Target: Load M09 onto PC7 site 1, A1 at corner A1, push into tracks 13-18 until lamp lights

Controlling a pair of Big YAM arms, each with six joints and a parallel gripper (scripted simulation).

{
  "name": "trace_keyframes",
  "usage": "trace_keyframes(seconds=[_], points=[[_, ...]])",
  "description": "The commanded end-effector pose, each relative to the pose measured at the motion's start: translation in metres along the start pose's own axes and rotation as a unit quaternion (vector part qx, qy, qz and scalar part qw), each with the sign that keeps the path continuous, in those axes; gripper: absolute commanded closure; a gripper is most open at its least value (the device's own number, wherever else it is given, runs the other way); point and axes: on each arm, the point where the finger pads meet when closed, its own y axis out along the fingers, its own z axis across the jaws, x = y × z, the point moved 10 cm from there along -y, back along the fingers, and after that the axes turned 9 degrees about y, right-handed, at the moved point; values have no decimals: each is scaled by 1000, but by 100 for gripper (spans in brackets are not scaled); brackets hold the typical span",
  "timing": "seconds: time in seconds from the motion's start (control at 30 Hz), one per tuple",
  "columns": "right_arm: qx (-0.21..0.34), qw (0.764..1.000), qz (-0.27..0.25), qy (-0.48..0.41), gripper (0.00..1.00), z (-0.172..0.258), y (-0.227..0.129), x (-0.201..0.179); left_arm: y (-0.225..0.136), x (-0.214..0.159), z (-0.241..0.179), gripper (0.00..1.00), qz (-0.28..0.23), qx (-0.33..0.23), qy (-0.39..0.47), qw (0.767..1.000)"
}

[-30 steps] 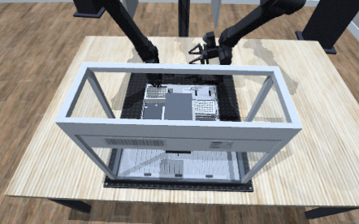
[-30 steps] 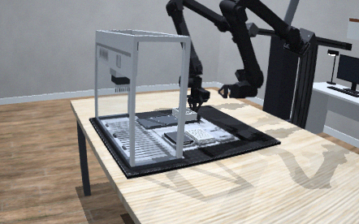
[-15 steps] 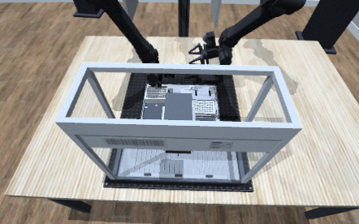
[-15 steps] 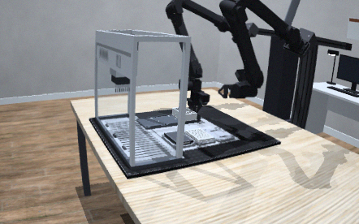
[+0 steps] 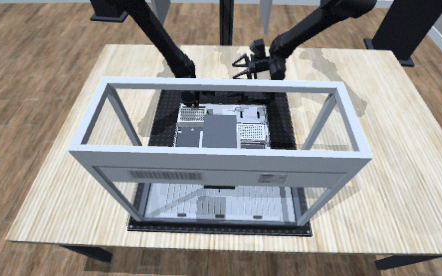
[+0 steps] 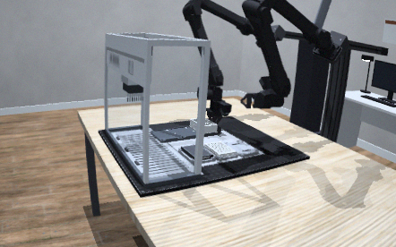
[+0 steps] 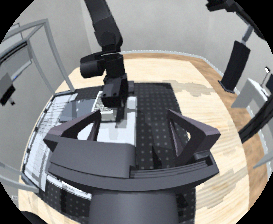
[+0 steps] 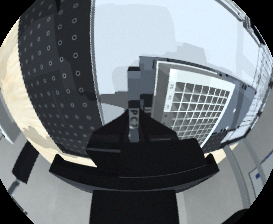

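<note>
Right gripper (image 5: 191,104) (image 6: 219,127) (image 7: 120,119) (image 8: 134,113): pitched down, PC7 handle (image 8: 134,131) | left gripper (image 5: 234,71) (image 6: 244,101) (image 7: 134,114): aloft, spread

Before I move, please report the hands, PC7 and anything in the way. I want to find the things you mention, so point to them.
Left hand (image 5: 235,69) (image 6: 246,101) (image 7: 134,114) open, away from PC7 (image 5: 188,137). Right hand (image 8: 133,113) around handle (image 8: 134,126), grip unconfirmed. Block (image 5: 192,115) (image 6: 203,127) (image 8: 198,104) beside handle. Path ahead partly hidden.

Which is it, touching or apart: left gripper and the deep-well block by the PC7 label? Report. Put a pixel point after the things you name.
Apart. The top view shows the left gripper (image 5: 236,69) (image 6: 248,101) (image 7: 133,113) open, well to one side of the deep-well block (image 5: 192,115) (image 6: 203,127) (image 8: 199,102).
</note>
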Motion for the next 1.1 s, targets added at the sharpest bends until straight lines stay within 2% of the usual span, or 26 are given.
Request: trace_keyframes(seconds=[0.0, 0.73, 1.07], points=[[8, 1000, -4, -9, 95, 24, 1, 0, -4, 10, -6, 0, -9, -5, -2, 1000], [8, 1000, -5, -5, 95, 63, 0, -5, -4, 10, -6, 0, -9, -5, -2, 1000], [8, 1000, -6, -5, 95, 68, 0, -5, -4, 10, -6, 0, -9, -5, -2, 1000]])
